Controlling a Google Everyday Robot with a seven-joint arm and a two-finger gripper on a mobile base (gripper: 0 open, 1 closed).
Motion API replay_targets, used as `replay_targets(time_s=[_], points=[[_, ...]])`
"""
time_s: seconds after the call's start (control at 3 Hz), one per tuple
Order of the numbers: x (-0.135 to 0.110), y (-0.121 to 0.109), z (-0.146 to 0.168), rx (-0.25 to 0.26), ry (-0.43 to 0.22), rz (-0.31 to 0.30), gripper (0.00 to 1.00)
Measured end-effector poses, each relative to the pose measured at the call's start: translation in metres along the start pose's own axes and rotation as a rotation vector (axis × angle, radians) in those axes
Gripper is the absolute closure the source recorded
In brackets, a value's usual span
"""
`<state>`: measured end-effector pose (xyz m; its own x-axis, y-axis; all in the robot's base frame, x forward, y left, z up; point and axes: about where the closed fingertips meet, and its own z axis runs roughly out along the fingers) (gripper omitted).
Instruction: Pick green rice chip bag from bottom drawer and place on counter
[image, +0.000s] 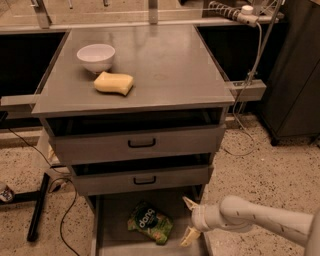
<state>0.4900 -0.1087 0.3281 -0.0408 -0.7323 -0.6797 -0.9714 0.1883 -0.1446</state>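
The green rice chip bag (149, 222) lies flat on the floor of the open bottom drawer (112, 232), left of centre. My gripper (188, 221) hangs over the drawer's right side, to the right of the bag and apart from it. Its two pale fingers are spread open with nothing between them. The white arm (260, 219) reaches in from the lower right. The counter (170, 65) is the grey top of the cabinet.
A white bowl (96, 57) and a yellow sponge (114, 83) sit on the counter's left part. Two grey drawers with black handles (141, 143) stick out above the bottom drawer. A black stand leg (38, 206) and cables lie on the speckled floor at left.
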Motion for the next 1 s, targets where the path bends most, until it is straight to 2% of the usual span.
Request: replay_targets(time_s=[0.67, 1.0], points=[[0.033, 0.005, 0.084, 0.018, -0.037, 0.122, 0.00], [0.032, 0.005, 0.085, 0.017, -0.037, 0.122, 0.00]])
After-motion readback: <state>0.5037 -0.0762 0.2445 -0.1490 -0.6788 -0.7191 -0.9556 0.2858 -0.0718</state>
